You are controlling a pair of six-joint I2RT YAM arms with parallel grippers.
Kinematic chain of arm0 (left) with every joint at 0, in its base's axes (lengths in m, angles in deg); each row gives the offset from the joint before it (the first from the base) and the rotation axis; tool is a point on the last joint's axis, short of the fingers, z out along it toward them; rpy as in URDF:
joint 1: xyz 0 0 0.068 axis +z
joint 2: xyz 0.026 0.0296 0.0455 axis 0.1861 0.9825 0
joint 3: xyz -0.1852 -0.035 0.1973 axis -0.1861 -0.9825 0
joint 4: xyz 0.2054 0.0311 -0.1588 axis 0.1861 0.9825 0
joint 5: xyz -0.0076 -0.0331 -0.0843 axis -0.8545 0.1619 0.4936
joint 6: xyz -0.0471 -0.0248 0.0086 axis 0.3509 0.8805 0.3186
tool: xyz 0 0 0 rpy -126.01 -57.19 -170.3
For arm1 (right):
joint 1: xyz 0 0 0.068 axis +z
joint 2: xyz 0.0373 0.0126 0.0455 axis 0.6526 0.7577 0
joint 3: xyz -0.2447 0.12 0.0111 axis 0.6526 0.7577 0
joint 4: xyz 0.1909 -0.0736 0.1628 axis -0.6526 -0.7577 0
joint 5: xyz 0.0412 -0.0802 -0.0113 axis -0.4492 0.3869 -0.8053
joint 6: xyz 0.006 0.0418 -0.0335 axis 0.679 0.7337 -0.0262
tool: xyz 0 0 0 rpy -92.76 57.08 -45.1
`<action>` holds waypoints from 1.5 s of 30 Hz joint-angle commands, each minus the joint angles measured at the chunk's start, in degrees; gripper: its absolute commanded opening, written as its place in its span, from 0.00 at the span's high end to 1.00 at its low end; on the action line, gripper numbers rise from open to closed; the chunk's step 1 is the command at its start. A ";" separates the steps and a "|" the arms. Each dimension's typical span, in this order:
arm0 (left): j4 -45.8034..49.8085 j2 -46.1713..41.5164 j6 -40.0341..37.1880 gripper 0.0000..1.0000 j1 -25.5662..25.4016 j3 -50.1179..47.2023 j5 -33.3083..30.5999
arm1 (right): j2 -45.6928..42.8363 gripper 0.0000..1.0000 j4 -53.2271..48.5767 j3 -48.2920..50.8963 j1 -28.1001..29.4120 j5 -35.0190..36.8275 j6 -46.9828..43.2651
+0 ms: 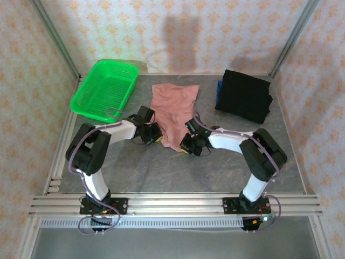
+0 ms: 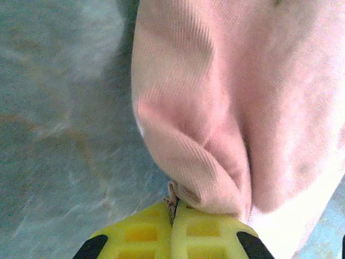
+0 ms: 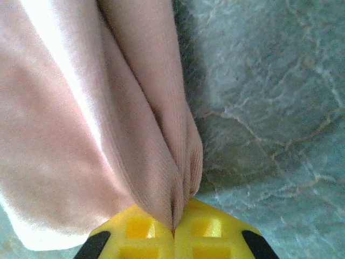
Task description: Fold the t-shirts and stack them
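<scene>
One black shirt [image 1: 243,96] lies folded at two o'clock; the pink shirt [image 1: 173,110] at twelve needs folding and stacking, left gripper [image 2: 172,209] and right gripper [image 3: 173,226] pinching its near hem.

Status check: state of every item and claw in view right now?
Dusty-pink cloth t-shirt, lying flat, near edge pinched at both corners.
Black cloth t-shirt, folded, far right.
Bright green plastic mesh basket, upright, empty.
Left claw, shut on the pink shirt's edge.
Right claw, shut on the pink shirt's edge.

Grey table [image 1: 178,172] bears green basket [image 1: 105,89], pink shirt [image 1: 173,110], black shirt [image 1: 243,96].
</scene>
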 commanded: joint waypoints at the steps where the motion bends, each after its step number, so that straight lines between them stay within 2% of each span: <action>1: 3.29 -9.09 -3.01 1.00 -0.13 -4.02 -2.70 | -7.19 1.00 -0.16 1.96 2.08 3.61 1.56; 5: 6.73 -18.16 -3.79 1.00 -1.17 -10.19 -5.01 | -13.67 1.00 -3.81 4.15 5.93 5.97 3.92; 10: 11.21 -32.89 -1.13 1.00 -4.69 -18.07 -8.35 | -23.70 1.00 -8.32 9.06 13.84 11.51 10.12; 16: 18.33 -51.70 6.18 1.00 -7.26 -26.31 -10.40 | -34.39 1.00 -12.26 13.57 24.47 20.01 20.26; 21: 25.33 -61.10 8.84 1.00 -10.06 -24.79 -11.80 | -37.69 1.00 -15.96 12.14 32.99 25.57 26.36; 24: 29.50 -63.68 8.90 1.00 -11.04 -21.97 -12.07 | -36.77 1.00 -17.25 9.37 37.50 28.22 28.49; 28: 33.13 -64.89 8.32 1.00 -11.65 -17.52 -12.32 | -34.69 1.00 -20.64 4.09 40.17 30.39 28.99; 31: 32.59 -61.71 6.39 1.00 -11.66 -13.54 -12.25 | -34.97 1.00 -26.35 -0.64 40.19 33.90 27.87; 35: 31.34 -52.70 1.72 1.00 -11.63 -5.56 -12.40 | -38.83 1.00 -31.82 -3.64 38.24 38.06 26.90; 39: 28.96 -42.24 -2.34 1.00 -10.33 1.47 -11.12 | -44.67 1.00 -34.76 -2.85 31.00 37.10 23.64; 45: 25.24 -28.03 -5.83 1.00 -7.15 9.42 -8.00 | -46.27 1.00 -33.57 -1.74 14.46 25.01 13.90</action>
